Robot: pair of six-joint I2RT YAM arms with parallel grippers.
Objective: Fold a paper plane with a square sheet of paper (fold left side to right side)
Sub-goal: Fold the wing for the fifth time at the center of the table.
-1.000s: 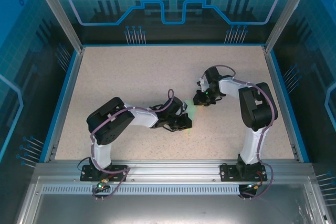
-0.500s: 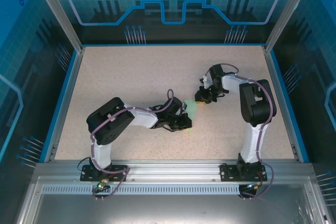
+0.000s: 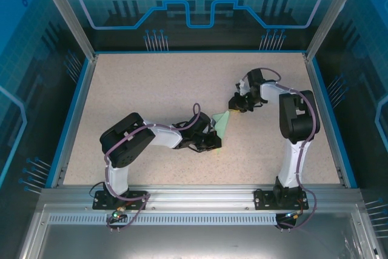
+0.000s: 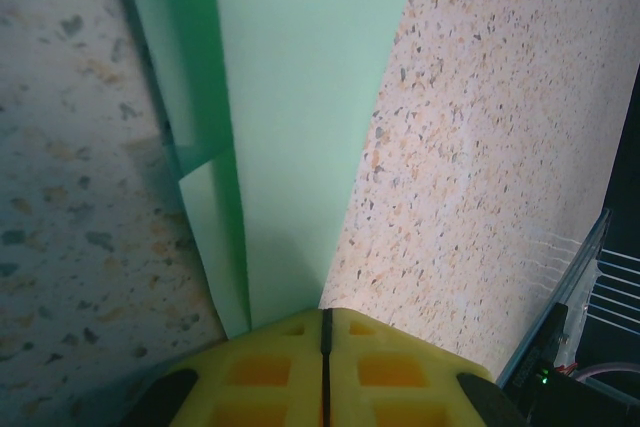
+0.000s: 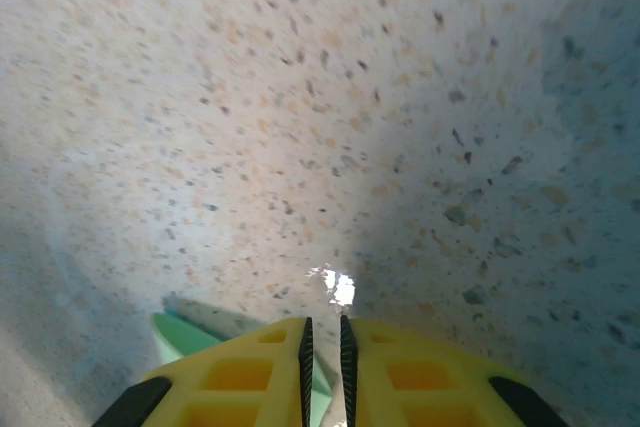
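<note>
Fingers (image 4: pixel 270 372) of the left gripper (image 4: pixel 325 322) are closed tight, tips on the near end of the paper (image 4: pixel 300 97), a folded green wedge near the middle of the table (image 3: pixel 151 89), while the right gripper (image 5: pixel 323 332) is empty just by its far tip, with a narrow gap between its fingers.
</note>
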